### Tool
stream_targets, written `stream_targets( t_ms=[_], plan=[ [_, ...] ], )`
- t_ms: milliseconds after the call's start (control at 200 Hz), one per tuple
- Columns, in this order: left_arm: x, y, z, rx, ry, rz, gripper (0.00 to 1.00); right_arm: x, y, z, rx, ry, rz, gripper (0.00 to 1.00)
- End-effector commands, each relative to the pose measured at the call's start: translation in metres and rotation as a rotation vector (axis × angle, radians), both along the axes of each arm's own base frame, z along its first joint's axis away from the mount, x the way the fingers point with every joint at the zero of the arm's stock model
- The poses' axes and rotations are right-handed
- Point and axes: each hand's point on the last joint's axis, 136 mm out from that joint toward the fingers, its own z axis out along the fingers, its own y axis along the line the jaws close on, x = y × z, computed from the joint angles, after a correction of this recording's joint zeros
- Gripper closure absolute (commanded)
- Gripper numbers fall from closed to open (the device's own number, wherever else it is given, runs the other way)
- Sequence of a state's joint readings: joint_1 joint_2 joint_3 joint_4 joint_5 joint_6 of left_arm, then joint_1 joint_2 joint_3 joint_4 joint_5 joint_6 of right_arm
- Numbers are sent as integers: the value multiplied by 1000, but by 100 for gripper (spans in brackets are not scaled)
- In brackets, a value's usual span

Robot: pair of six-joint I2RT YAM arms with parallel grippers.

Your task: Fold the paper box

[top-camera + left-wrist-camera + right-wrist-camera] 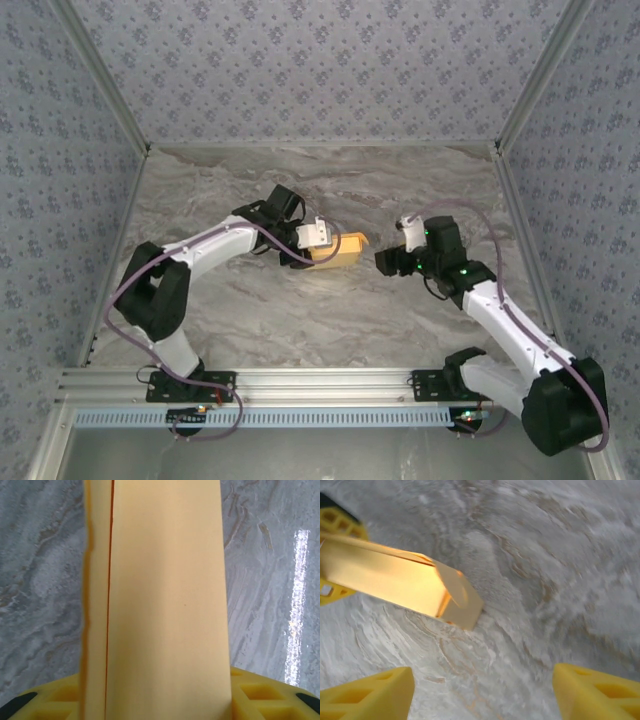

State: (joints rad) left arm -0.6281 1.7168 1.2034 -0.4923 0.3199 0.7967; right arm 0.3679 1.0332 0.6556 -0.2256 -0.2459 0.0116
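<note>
Across the overhead view, a grey marble-patterned table (300, 320) spreads between blue-grey flowered walls (330, 70), with an aluminium rail (330, 382) along the near edge. Near the table's middle the left gripper (325, 243) clamps the paper box (345, 247); whether the box touches the surface I cannot tell. From above the arm's own wrist mostly covers its fingers. The left wrist view shows their yellow pads (260, 695) on either side of the box, whose far end is cut off. The right gripper (483, 677) stands spread and empty, apart from the box. Its view is blurred, yet shows a rounded end flap (459, 590).
</note>
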Motion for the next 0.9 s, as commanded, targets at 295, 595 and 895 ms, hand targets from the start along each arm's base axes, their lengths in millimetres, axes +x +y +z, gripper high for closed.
stream_targets(
  t_ms=[295, 595, 895],
  plan=[
    [-4, 1, -4, -36, 71, -22, 51, 48, 48, 6, -106, -66, 180, 49],
    [2, -1, -5, -62, 66, 1, 51, 31, 52, 6, -127, 25, 223, 45],
    [4, -3, 1, -90, 62, 4, 49, 30, 53, -8, -134, 113, 251, 44]
  ],
)
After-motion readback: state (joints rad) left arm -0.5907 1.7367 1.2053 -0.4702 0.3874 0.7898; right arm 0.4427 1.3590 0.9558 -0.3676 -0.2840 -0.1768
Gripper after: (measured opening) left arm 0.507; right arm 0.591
